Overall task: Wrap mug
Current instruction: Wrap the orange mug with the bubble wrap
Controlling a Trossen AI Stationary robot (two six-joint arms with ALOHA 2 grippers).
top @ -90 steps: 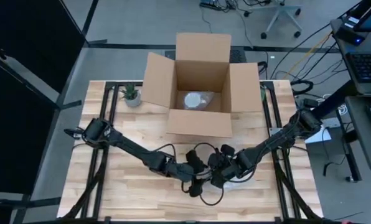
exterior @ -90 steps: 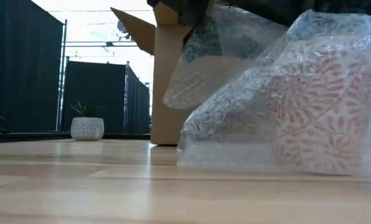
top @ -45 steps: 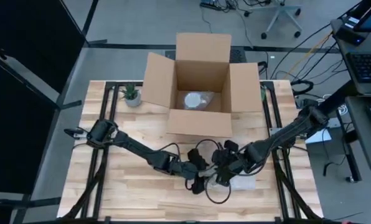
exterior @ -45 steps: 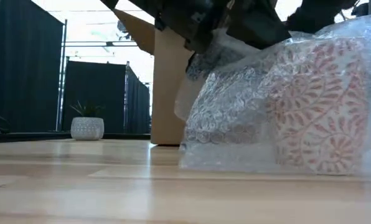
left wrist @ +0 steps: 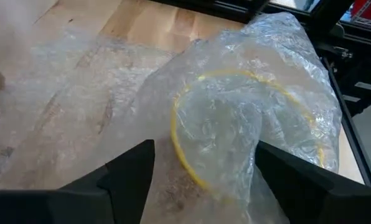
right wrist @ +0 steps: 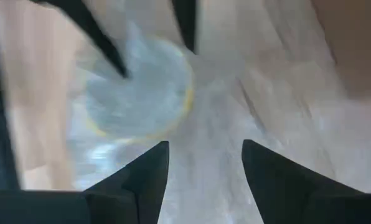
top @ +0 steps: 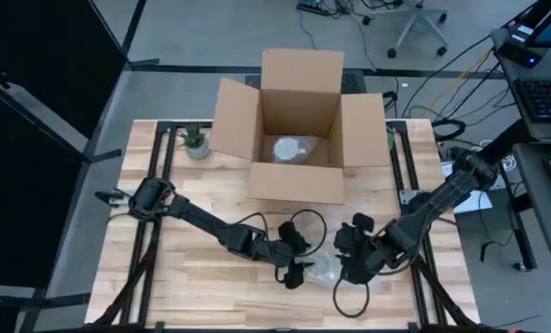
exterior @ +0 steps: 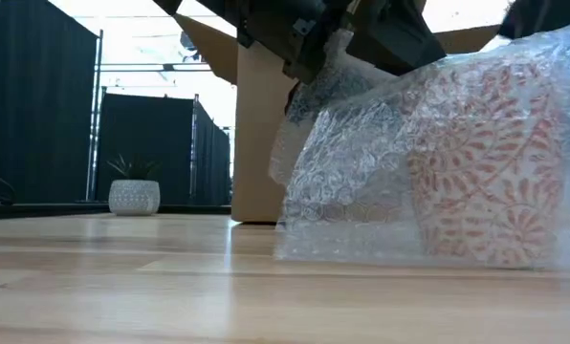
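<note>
The mug (exterior: 481,162), white with a red leaf pattern and a yellow rim (left wrist: 184,146), sits on the table near its front edge, covered in clear bubble wrap (top: 324,269). My left gripper (top: 297,270) is open at the mug's left side, one finger on each side of the wrapped mouth (left wrist: 204,171). My right gripper (top: 348,263) is open just right of the mug with nothing between its fingers (right wrist: 204,168). From there the right wrist view shows the mug (right wrist: 142,93). My left gripper's open fingers (right wrist: 109,51) meet the bubble wrap over the mug's rim (left wrist: 201,81), slanting down from the table's left. In the low view the wrap (exterior: 328,81) rises up to the fingers. The wrapped mug rests on the table. Whether the fingers press on it, I cannot tell.
An open cardboard box (top: 296,185) stands behind the mug at the table's middle, with a bubble-wrapped item (top: 289,148) inside. A small potted plant (top: 195,141) stands at the far left. Bare wood lies to the left along the near edge (exterior: 122,287).
My right gripper has drawn back from the mug toward the table's right and near edges. The bubble wrap has settled over the mug's right side. My left gripper has stayed at the mug's mouth.
</note>
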